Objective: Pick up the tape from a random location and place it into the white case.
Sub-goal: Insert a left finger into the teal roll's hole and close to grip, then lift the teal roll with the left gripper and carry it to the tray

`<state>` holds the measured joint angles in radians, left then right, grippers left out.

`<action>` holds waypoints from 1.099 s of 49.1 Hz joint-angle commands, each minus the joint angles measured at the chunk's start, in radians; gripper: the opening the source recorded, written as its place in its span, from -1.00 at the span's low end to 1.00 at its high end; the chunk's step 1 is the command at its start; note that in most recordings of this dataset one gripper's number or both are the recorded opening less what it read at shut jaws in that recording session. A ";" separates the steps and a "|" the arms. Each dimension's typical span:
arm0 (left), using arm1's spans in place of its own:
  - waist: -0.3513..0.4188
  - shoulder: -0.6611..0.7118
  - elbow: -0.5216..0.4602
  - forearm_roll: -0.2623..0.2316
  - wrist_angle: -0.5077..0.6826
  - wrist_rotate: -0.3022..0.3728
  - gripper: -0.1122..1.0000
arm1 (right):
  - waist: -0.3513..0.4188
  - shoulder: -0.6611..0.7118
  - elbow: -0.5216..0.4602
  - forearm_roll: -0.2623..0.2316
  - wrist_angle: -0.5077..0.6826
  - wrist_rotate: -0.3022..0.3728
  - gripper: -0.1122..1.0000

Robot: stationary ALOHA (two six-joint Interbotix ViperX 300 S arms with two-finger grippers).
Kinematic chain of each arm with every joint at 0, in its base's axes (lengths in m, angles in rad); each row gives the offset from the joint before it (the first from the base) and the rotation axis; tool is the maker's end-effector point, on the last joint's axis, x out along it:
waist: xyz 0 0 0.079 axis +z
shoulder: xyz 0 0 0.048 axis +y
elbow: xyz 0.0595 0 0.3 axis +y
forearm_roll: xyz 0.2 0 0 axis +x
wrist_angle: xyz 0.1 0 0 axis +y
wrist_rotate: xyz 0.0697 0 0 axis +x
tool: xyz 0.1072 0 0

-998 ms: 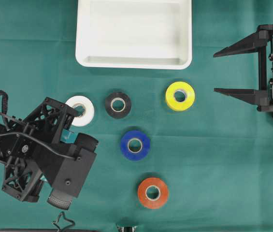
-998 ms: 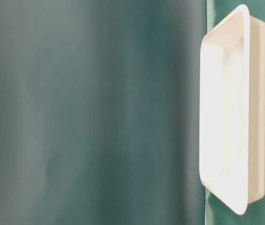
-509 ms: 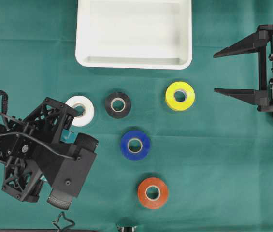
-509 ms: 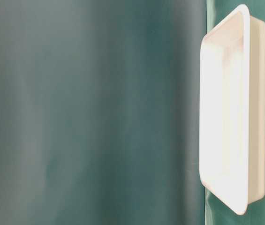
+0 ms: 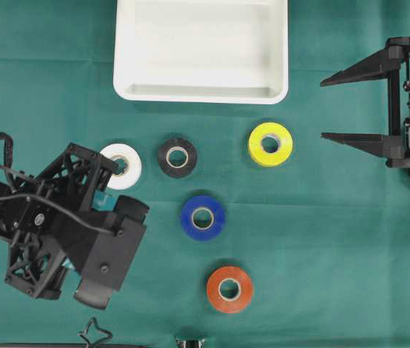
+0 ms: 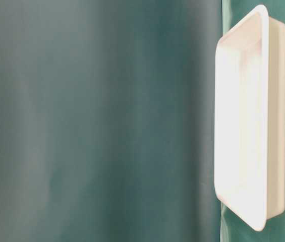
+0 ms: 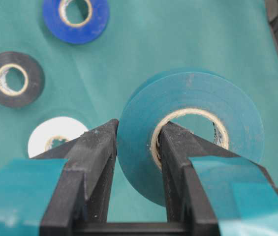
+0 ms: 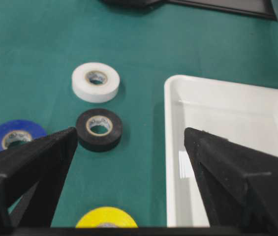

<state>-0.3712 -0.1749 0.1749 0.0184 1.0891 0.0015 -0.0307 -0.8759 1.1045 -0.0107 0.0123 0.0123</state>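
Six tape rolls: my left gripper [image 7: 138, 142] pinches the teal roll [image 7: 190, 132]; five lie on cloth; white case [image 5: 201, 93] holds none; right gripper [image 5: 333, 107] gapes.

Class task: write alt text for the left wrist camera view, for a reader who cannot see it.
The left gripper holds a teal tape roll, one of its jaws through the core, one outside. Beyond, on the green cloth, lie a white roll, a black roll and a blue roll.
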 commanded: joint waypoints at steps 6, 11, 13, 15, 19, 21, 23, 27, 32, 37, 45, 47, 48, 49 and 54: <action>0.074 -0.032 -0.008 0.003 -0.028 0.000 -0.43 | 0.002 0.005 -0.025 0.000 -0.003 0.002 0.84; 0.124 -0.032 0.002 0.003 -0.031 0.000 -0.43 | 0.002 0.005 -0.025 0.000 0.003 0.002 0.84; 0.146 -0.032 0.005 0.003 -0.031 0.000 -0.43 | 0.002 0.005 -0.025 0.000 0.008 0.002 0.84; 0.167 -0.032 0.009 0.003 -0.031 0.000 -0.43 | 0.002 0.005 -0.025 0.000 0.011 0.000 0.84; 0.215 -0.032 0.018 0.003 -0.031 0.000 -0.43 | 0.002 0.005 -0.025 0.000 0.014 0.000 0.84; 0.242 -0.032 0.021 0.003 -0.031 0.002 -0.43 | 0.002 0.005 -0.025 0.000 0.014 0.000 0.84; 0.268 -0.032 0.025 0.003 -0.031 0.002 -0.43 | 0.002 0.005 -0.025 0.000 0.014 0.000 0.84; 0.324 -0.032 0.031 0.003 -0.035 0.002 -0.43 | 0.002 0.005 -0.025 0.000 0.015 -0.003 0.84; 0.383 -0.032 0.038 0.003 -0.044 0.003 -0.43 | 0.002 0.005 -0.025 -0.002 0.015 -0.003 0.84; 0.445 -0.032 0.049 0.003 -0.060 0.003 -0.43 | 0.002 0.005 -0.025 -0.002 0.014 -0.003 0.84; 0.549 -0.032 0.066 0.003 -0.092 0.005 -0.43 | 0.002 0.005 -0.025 0.000 0.015 -0.006 0.84; 0.575 -0.031 0.069 0.005 -0.097 0.006 -0.43 | 0.002 0.005 -0.025 -0.002 0.014 -0.006 0.84; 0.589 -0.032 0.069 0.003 -0.100 0.006 -0.43 | 0.002 0.005 -0.025 -0.003 0.015 -0.006 0.84; 0.603 -0.032 0.071 0.003 -0.101 0.006 -0.43 | 0.002 0.005 -0.025 -0.005 0.015 -0.006 0.84; 0.664 -0.032 0.077 0.003 -0.112 0.008 -0.43 | 0.002 0.005 -0.025 -0.006 0.015 -0.006 0.84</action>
<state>0.2531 -0.1764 0.2608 0.0199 0.9910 0.0061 -0.0307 -0.8744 1.1045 -0.0153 0.0307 0.0077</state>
